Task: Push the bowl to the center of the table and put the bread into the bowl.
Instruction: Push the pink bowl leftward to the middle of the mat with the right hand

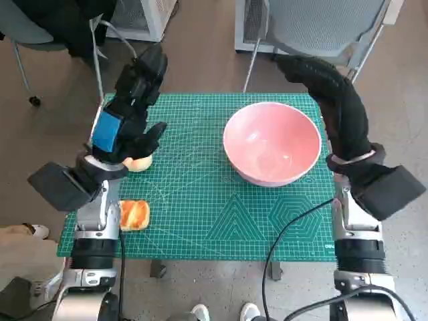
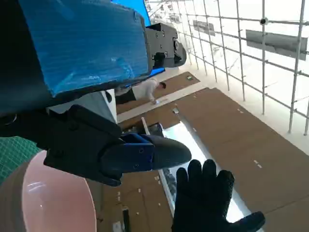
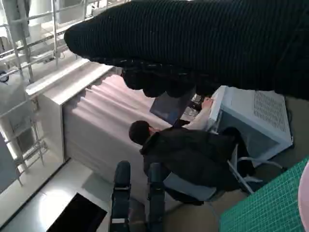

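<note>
Overhead, in the head view, the pink bowl (image 1: 272, 142) sat on the green cutting mat (image 1: 200, 200), right of the middle and toward the far edge, while one piece of bread (image 1: 134, 215) lay near the mat's near left corner beside the left forearm, and another pale piece (image 1: 139, 162) showed just under the left hand (image 1: 130, 114). That hand hung over the mat's left side, fingers stretched out and holding nothing. The right hand (image 1: 328, 87) was raised beyond the bowl's far right rim, fingers extended and empty, not plainly touching the bowl. Chairs (image 1: 314, 27) stood past the table. The left wrist view added what the head view lacked: the bowl's rim (image 2: 48, 193) well clear of the left hand's spread fingers (image 2: 145, 152), and the gloved right hand (image 2: 205, 198) with its fingers apart. The right wrist view showed the glove (image 3: 203, 43), a corner of the mat (image 3: 270, 208), and a seated person (image 3: 188, 154) in dark clothes beyond it.
</note>
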Controlling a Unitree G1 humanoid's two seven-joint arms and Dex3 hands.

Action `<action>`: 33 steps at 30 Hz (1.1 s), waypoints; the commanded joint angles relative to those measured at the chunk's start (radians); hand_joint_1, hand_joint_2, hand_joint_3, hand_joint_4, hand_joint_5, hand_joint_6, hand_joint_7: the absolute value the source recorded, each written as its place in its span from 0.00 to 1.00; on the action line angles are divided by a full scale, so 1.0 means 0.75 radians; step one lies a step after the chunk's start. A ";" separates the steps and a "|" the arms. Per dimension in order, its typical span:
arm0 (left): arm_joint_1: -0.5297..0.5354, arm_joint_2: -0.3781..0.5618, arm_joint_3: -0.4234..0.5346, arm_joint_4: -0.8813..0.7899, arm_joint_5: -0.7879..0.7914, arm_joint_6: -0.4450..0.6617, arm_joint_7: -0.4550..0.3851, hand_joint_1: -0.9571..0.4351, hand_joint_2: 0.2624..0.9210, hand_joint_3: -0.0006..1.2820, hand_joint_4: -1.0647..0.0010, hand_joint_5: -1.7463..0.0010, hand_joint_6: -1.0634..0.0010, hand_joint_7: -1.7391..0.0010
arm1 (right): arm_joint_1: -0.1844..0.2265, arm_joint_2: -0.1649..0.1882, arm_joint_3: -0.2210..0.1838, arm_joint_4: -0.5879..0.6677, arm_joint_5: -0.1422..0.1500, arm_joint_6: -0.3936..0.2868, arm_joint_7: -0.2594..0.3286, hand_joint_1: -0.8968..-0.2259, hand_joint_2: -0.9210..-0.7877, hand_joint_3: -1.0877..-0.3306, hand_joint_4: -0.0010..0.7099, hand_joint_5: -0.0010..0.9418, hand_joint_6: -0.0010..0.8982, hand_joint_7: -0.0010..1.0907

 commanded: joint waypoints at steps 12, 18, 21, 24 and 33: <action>-0.026 -0.002 -0.008 -0.015 -0.013 0.004 -0.003 0.17 1.00 0.33 0.95 1.00 0.93 0.86 | 0.024 -0.005 0.003 -0.010 -0.001 0.018 0.005 0.19 0.00 0.30 0.18 0.01 0.00 0.39; -0.027 -0.002 -0.011 -0.012 -0.011 0.003 -0.002 0.17 1.00 0.34 0.95 1.00 0.92 0.86 | 0.029 -0.005 0.003 -0.022 -0.001 0.026 0.002 0.19 0.00 0.30 0.18 0.01 0.00 0.39; -0.026 -0.001 -0.010 -0.007 -0.010 0.000 -0.001 0.17 1.00 0.34 0.95 1.00 0.92 0.86 | 0.031 -0.004 0.003 -0.023 -0.005 0.029 -0.002 0.19 0.00 0.30 0.18 0.01 0.00 0.39; -0.026 0.000 -0.010 -0.005 -0.010 0.000 -0.001 0.17 1.00 0.34 0.95 1.00 0.92 0.86 | 0.031 -0.004 0.004 -0.025 -0.008 0.031 -0.005 0.19 0.00 0.30 0.18 0.01 0.00 0.39; -0.023 -0.004 -0.010 -0.009 -0.017 0.006 -0.002 0.17 1.00 0.34 0.95 1.00 0.92 0.87 | 0.036 -0.006 -0.002 -0.022 -0.002 0.037 -0.003 0.19 0.00 0.30 0.18 0.01 0.00 0.39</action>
